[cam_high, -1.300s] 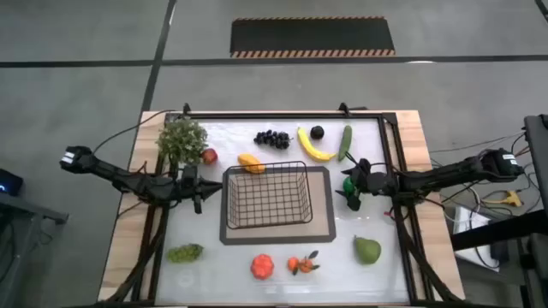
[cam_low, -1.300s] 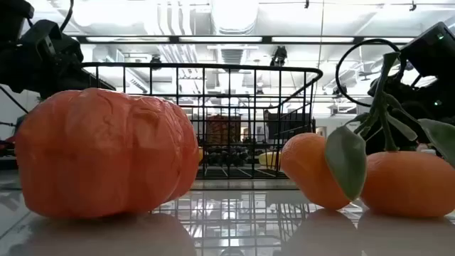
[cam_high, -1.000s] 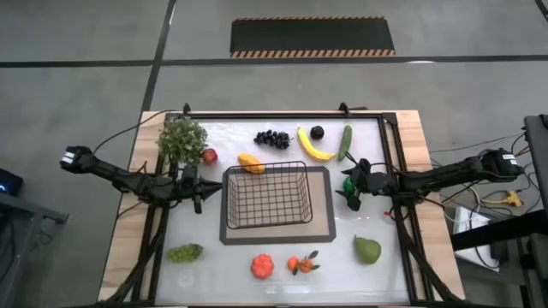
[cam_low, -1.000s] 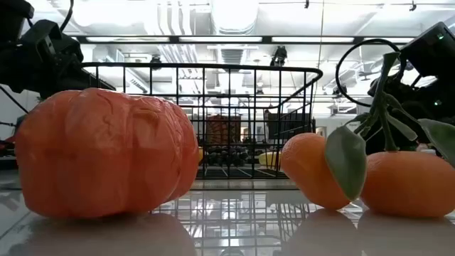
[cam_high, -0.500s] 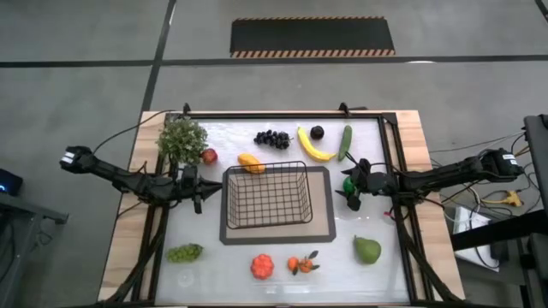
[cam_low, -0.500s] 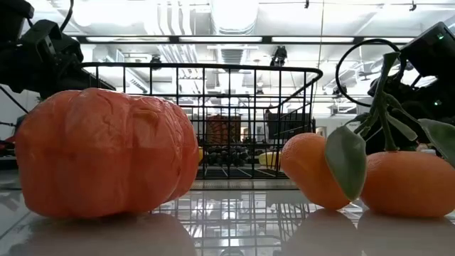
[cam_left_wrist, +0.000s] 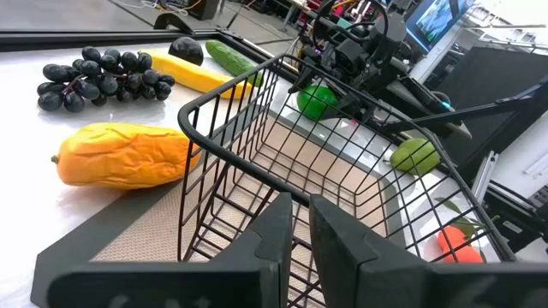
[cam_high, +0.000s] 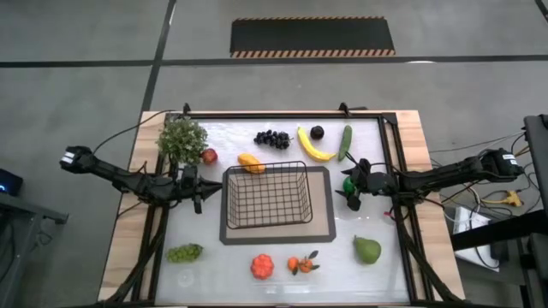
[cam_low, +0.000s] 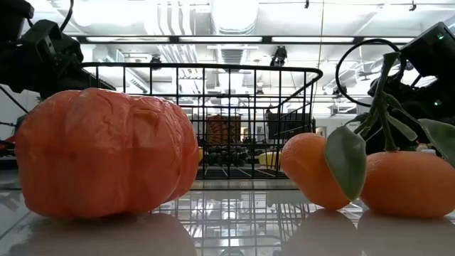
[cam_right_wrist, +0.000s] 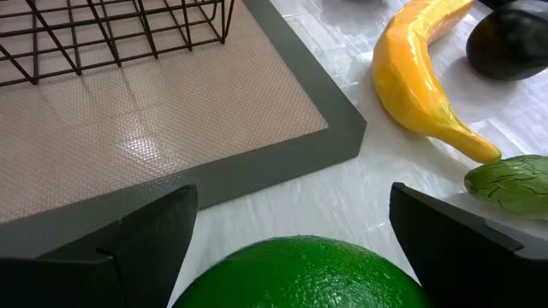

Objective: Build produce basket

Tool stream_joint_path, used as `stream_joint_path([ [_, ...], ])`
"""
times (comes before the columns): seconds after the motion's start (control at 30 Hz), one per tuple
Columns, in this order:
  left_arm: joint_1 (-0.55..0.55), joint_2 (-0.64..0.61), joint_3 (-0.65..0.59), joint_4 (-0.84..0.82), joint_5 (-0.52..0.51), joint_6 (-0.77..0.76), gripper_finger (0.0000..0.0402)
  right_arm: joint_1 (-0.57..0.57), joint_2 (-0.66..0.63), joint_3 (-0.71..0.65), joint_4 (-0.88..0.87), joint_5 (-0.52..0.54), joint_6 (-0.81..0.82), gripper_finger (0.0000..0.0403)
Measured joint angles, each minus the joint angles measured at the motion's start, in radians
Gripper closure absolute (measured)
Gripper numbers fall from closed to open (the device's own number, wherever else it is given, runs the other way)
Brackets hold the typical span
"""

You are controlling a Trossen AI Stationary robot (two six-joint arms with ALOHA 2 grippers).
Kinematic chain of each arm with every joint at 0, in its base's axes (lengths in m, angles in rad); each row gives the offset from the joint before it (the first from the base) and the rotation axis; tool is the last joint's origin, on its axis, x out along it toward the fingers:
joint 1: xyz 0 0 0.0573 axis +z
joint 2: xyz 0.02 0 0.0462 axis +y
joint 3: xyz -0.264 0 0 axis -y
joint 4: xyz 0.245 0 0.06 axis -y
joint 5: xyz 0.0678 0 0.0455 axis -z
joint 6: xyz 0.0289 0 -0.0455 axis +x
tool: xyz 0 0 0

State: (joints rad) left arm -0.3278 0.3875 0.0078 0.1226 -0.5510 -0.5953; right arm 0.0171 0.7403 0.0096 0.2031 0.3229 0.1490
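Basket (cam_high: pixel 266 196) sits mid-desk on the grey mat (cam_high: pixel 320 224), nothing in it. No readable writing or labels anywhere.

My left fingers (cam_left_wrist: pixel 291 224) are pressed together, holding nothing, just outside the basket's left rim. My right fingers (cam_right_wrist: pixel 424 235) are spread wide with a round green fruit (cam_right_wrist: pixel 304 272) between them, off the mat's right edge; can't confirm pad contact.

Far edge of the desk (cam_high: pixel 411 128): grapes (cam_high: pixel 271 138), banana (cam_high: pixel 313 145), 1 dark round fruit (cam_high: pixel 317 132), cucumber (cam_high: pixel 345 142). An orange-yellow piece (cam_high: pixel 250 162) lies just behind the basket's far-left corner, near my left fingers. Leafy plant (cam_high: pixel 181 138) and a small red fruit (cam_high: pixel 209 156) at far left.

Near edge: green bunch (cam_high: pixel 184 252), orange-red tomato (cam_high: pixel 262 266), 2 oranges with a leaf (cam_high: pixel 301 263), pear (cam_high: pixel 367 250). Open strips of desk left and right of the mat.
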Motion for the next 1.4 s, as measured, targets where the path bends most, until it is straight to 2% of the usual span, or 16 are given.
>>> stream_joint_path([
  [0.83,0.000,0.000,0.000,0.000,0.000,0.000,0.0375,0.000,0.000,0.000,0.000,0.000,0.000,0.0037],
  [0.93,0.000,0.000,0.000,0.000,-0.005,0.102,0.0375,0.000,0.000,0.000,0.006,0.000,0.003,0.0037],
  [1.0,0.000,0.000,0.000,0.001,-0.005,0.167,0.0375,0.000,0.000,0.001,0.022,-0.026,0.114,0.0037],
  [1.07,0.000,0.000,0.000,0.005,-0.006,0.183,0.0375,0.001,0.000,0.001,0.066,-0.037,0.095,0.0037],
  [1.23,0.000,0.000,0.000,0.179,-0.007,0.185,0.0375,0.004,0.000,0.027,0.244,-0.088,0.022,0.0037],
  [1.4,0.000,0.000,0.000,0.408,-0.007,0.192,0.0375,0.004,0.000,0.080,0.244,-0.087,0.005,0.0037],
])
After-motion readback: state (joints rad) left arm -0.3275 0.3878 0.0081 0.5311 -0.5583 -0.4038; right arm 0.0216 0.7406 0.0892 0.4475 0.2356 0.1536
